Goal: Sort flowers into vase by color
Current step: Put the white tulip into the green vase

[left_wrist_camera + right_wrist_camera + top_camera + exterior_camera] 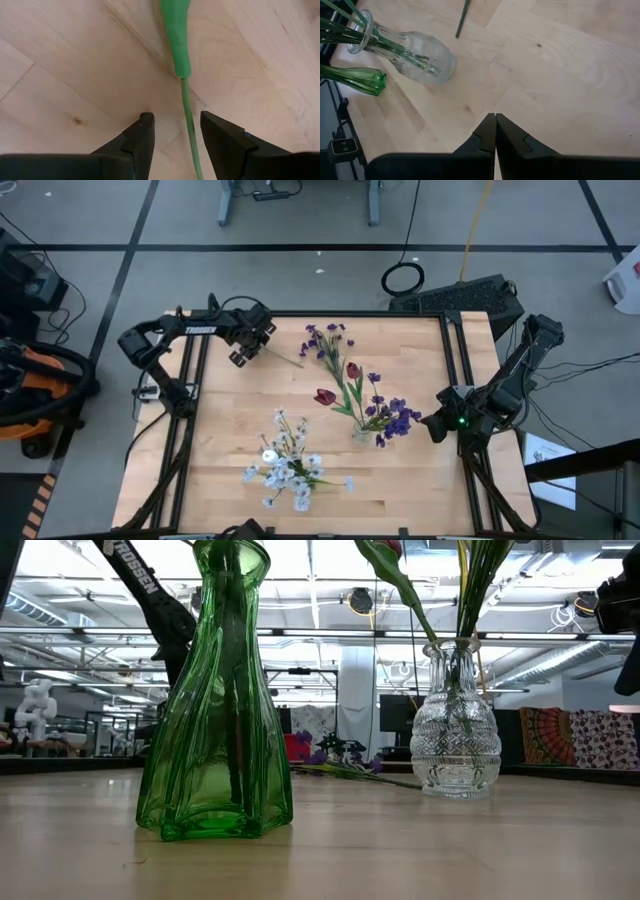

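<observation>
A purple flower [325, 340] lies flat on the table's far part, its green stem [287, 359] running away from my left gripper [243, 355]. In the left wrist view that gripper [175, 117] is open, low over the wood, one finger on either side of a green stem [186, 107] without touching it. A clear glass vase [360, 432] [457, 730] holds purple and dark red flowers. White flowers stand in a green glass vase [215, 720] [290, 480] near the table's near edge. My right gripper [432, 427] [495, 116] is shut and waits to the right of the clear vase.
The clear vase [415, 55] and green vase [355, 80] stand close together in the table's middle and near part. Bare wood [230, 430] lies between my left gripper and the green vase. The table's black frame rails [195, 380] run along its left and right sides.
</observation>
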Robot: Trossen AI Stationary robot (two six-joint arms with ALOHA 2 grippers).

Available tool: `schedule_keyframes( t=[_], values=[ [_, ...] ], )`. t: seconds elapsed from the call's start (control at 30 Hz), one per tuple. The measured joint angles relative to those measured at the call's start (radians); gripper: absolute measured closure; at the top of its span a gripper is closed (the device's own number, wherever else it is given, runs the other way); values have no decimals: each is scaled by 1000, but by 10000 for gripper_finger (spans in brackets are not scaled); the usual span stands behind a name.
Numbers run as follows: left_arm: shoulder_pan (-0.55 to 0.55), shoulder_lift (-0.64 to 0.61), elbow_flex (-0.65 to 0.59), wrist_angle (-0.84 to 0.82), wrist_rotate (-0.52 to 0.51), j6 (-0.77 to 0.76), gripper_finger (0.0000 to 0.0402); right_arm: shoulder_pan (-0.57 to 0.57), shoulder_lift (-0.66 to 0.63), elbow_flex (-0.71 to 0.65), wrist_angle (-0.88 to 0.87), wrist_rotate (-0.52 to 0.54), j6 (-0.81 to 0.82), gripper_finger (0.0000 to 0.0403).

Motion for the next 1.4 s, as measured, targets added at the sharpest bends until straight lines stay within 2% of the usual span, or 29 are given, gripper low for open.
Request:
schedule_keyframes(
  t=[0.17, 0.3, 0.47, 0.63, 0.77, 0.93, 1.03, 1.27, 1.4],
  values=[
    [18, 3, 0, -2, 19, 23, 234, 0, 0, 0, 3, 0, 0, 403],
    [58, 5, 0, -48, 94, 68, 248, 0, 0, 0, 3, 0, 0, 403],
    [96, 6, -1, -85, 186, 143, 300, 0, 0, 0, 9, -2, 27, 403],
    [80, 6, -3, -99, 199, 218, 382, 0, 0, 0, 9, -2, 32, 403],
    [50, -23, -6, -89, 166, 286, 390, 0, 0, 0, 8, -2, 27, 403],
    [-11, -141, -14, -34, 169, 435, 394, 0, 0, 0, 8, -3, 7, 403],
    [-69, -258, -9, 4, 100, 530, 394, 0, 0, 0, 8, -4, -23, 403],
    [-207, -510, -8, 62, 39, 907, 396, 0, 0, 0, 8, -4, -113, 403],
    [-254, -574, -8, 70, 51, 919, 395, 0, 0, 0, 8, -5, -151, 403]
  ],
)
